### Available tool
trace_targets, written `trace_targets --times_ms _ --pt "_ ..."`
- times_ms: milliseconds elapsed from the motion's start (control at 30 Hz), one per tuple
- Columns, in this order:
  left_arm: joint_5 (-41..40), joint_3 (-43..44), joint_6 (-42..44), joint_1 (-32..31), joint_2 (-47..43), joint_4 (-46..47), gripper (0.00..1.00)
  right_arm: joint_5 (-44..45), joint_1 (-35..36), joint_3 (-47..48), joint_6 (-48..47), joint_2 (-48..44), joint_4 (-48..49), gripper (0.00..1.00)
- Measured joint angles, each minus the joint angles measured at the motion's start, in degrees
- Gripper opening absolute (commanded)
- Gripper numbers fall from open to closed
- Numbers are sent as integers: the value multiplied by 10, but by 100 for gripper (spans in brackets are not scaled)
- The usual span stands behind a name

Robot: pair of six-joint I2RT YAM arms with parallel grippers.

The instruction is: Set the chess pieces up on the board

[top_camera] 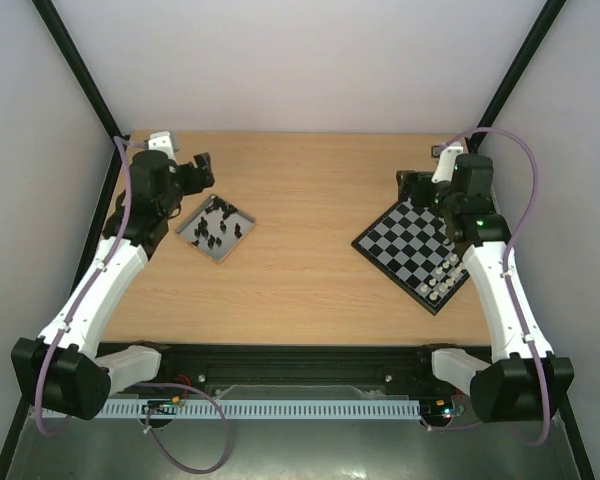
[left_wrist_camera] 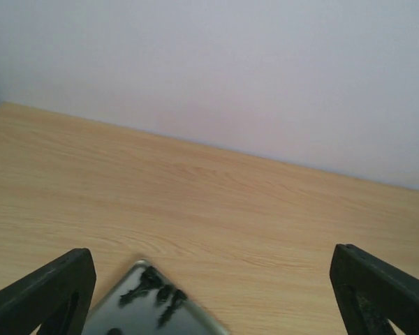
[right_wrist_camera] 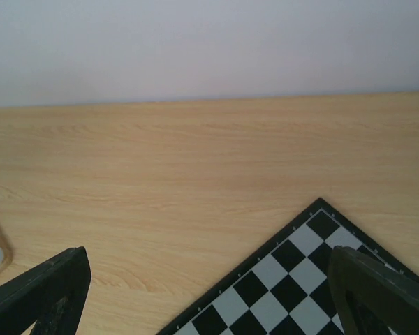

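The black pieces (top_camera: 218, 226) sit in the tray (top_camera: 223, 257) toward the surface's (top_camera: 310, 200) far-left corner, just nearside of the released, empty left end effector (top_camera: 200, 172), while the board (top_camera: 405, 245) lies well right, under the released right end effector (top_camera: 418, 188).

free: table (top_camera: 300, 255) middle | obstacles: tray (top_camera: 196, 246) far left, board (top_camera: 395, 245) right
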Motion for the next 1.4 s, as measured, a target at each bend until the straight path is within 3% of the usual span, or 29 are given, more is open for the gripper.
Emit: trace_targets --times_ms 467,500,533,567,600,633,733,867,900,933,967,1000,1033,1133,1400 --pt "79 -4 0 -72 52 53 98 -55 -19 -46 -3 1 -28 99" --pt "82 -4 0 -74 55 57 95 -58 -20 -46 -7 1 -29 84" --pt "86 -4 -2 -77 60 61 75 -61 -21 -46 -11 2 -29 35" --pt "89 -4 -3 -81 65 64 43 -63 -21 -46 -17 3 -29 21" --pt "91 -4 -6 -84 74 68 22 -64 -21 -46 -23 5 -30 17" --pt "97 -3 -7 -89 84 72 15 -63 -21 -46 -24 7 -31 13" --pt "108 -3 -12 -108 115 76 5 -47 -24 -46 -29 14 -40 3" --pt "113 -3 -20 -142 153 89 3 -16 -30 -46 -36 16 -54 1" --pt "114 -3 -22 -151 162 94 3 -8 -31 -46 -38 16 -57 1" --pt "115 -3 -24 -160 172 101 22 3 -32 -46 -39 16 -61 6" --pt "117 0 -26 -168 183 104 55 12 -33 -46 -39 17 -66 41" --pt "121 7 -28 -177 198 107 74 23 -36 -46 -40 18 -70 78" --pt "125 17 -31 -184 217 111 83 35 -40 -45 -37 22 -73 98" --pt "135 60 -41 -204 280 116 93 56 -72 -44 -38 51 -84 99" --pt "192 179 -75 -242 451 122 95 61 -220 -57 -57 130 -103 99"
